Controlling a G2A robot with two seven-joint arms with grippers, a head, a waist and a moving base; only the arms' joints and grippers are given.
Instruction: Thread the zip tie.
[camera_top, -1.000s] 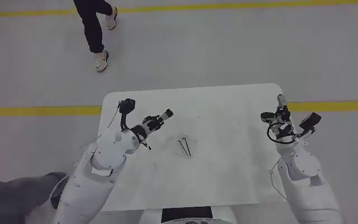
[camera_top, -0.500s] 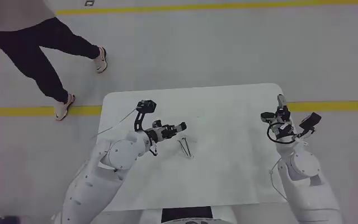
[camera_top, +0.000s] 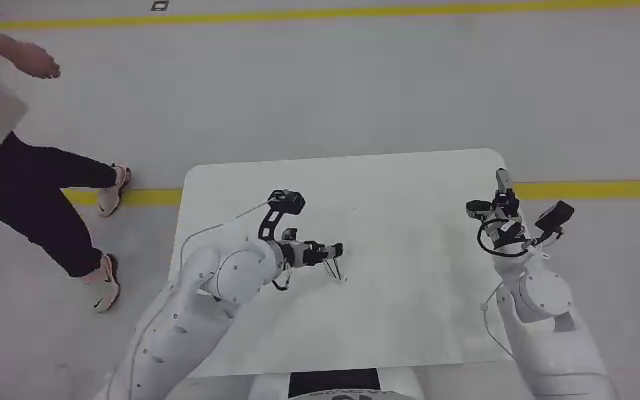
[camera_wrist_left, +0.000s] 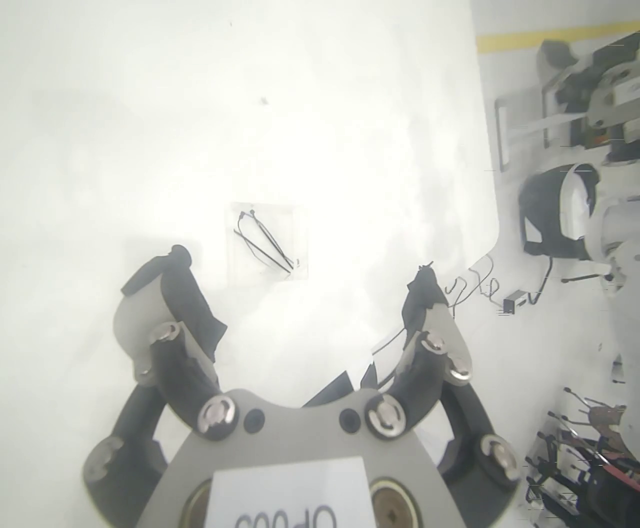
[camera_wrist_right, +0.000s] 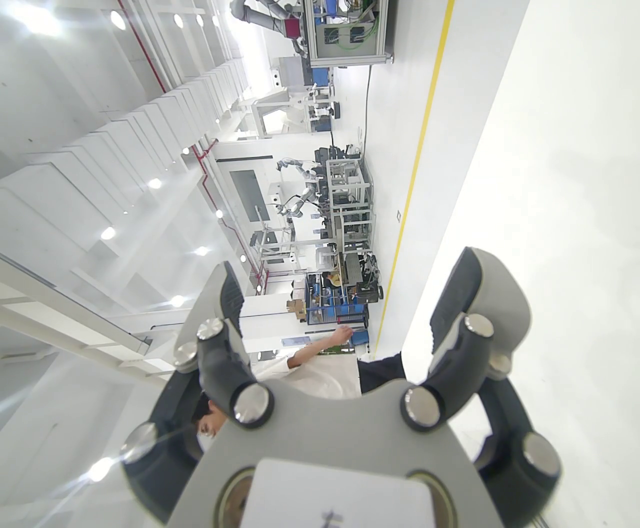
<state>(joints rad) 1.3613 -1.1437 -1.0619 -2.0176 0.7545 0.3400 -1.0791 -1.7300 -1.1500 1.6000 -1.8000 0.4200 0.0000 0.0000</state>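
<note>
Thin black zip ties (camera_top: 333, 264) lie in a small clear pouch near the middle of the white table (camera_top: 420, 200). In the left wrist view the zip ties (camera_wrist_left: 264, 242) rest just beyond the fingertips. My left gripper (camera_top: 336, 250) hovers right beside them, open, with nothing between its fingers (camera_wrist_left: 300, 262). My right gripper (camera_top: 490, 200) is held up at the table's far right edge, well away from the zip ties. It is open and empty (camera_wrist_right: 347, 262) and faces out into the room.
The table's rounded corner (camera_wrist_left: 492, 235) and its edge drop off to the floor, where loose cables (camera_wrist_left: 475, 290) lie. A yellow floor line (camera_top: 90, 197) runs behind the table. Bare tabletop spreads between the two arms.
My left arm has swung rightward across the table and its open gripper now sits by the zip ties. The right arm has stayed where it was.
</note>
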